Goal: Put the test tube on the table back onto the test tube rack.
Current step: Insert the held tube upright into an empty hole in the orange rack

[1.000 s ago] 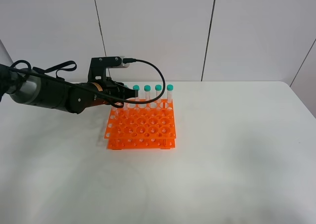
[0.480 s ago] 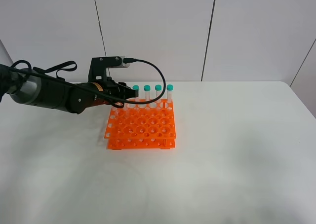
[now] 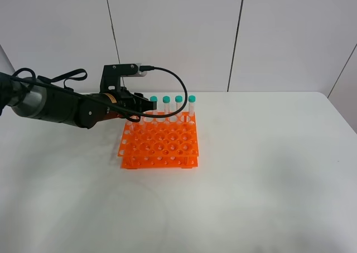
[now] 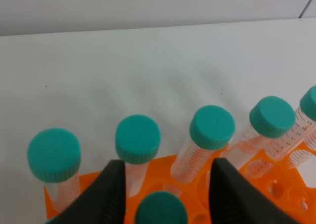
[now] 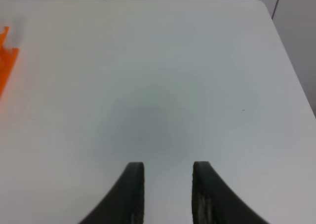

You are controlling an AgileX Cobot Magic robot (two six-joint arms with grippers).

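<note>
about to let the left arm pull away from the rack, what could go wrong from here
1. The left claw is open with a finger on either side of a test tube standing in the test tube rack; a sideways retreat could tip it or drag it out.
2. Neighbouring tubes stand close to the fingers, so a swing might knock them.
3. The rack rests loose on the table; a snag could shift it.

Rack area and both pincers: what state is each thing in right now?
left pincer: open, fingers either side of a capped tube
test tube: upright in the rack, not gripped
test tube rack: flat on the table, tubes along its far row
right pincer: part open, empty
</note>
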